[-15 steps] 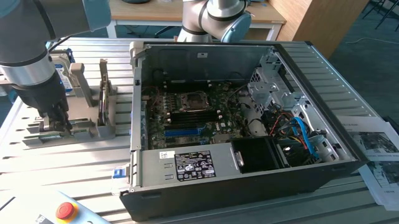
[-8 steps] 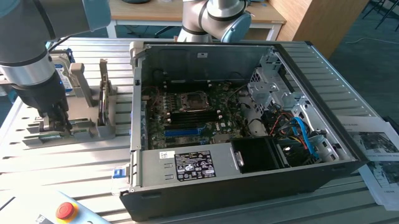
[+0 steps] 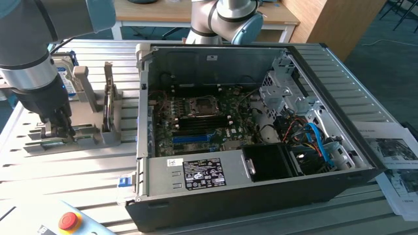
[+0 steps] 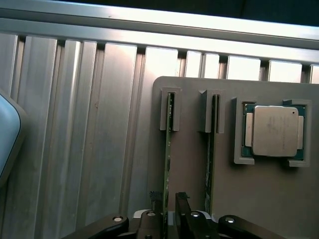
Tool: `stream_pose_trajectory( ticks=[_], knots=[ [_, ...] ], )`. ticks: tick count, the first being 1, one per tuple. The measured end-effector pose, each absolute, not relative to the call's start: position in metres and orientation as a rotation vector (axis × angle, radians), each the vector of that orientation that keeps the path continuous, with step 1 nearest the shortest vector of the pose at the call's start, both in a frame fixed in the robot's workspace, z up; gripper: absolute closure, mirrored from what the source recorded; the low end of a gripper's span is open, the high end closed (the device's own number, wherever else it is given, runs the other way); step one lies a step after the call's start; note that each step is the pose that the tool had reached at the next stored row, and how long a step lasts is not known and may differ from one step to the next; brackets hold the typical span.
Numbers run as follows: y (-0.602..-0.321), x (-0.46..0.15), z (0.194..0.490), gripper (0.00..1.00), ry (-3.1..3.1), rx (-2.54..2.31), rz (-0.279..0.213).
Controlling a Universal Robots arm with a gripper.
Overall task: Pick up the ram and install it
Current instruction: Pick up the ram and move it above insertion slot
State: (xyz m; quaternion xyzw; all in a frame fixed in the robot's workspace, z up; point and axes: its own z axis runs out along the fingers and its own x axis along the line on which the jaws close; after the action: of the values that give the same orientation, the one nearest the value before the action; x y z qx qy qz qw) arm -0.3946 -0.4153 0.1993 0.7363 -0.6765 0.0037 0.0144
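Two green ram sticks stand on edge in a grey parts holder (image 4: pixel 239 199). My gripper (image 4: pixel 168 208) is down over the ram (image 4: pixel 167 149) nearer the holder's edge. One dark finger (image 4: pixel 153 211) is on each side of its middle, with a thin gap showing, so the gripper is open around it. The other ram stick (image 4: pixel 211 149) stands parallel beside it. In the exterior view my gripper (image 3: pixel 58 128) reaches down into the holder (image 3: pixel 85 137) at the exterior view's left, beside the open computer case (image 3: pixel 216 54) with its motherboard (image 3: pixel 196 122).
A square silver processor (image 4: pixel 275 130) lies in its own pocket of the holder. A blue-labelled hard drive (image 3: pixel 67 81) stands behind my arm. A red stop button (image 3: pixel 68 221) sits at the front, and papers (image 3: pixel 392 156) lie at the exterior view's right. The table is ribbed aluminium (image 4: pixel 99 124).
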Motion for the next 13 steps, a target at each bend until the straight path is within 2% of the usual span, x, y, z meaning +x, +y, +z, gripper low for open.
stream_pose_trajectory(
  ticks=[13],
  knots=[
    [-0.4178,-0.3947,0.1993,0.75,-2.106,2.292,0.012]
  ],
)
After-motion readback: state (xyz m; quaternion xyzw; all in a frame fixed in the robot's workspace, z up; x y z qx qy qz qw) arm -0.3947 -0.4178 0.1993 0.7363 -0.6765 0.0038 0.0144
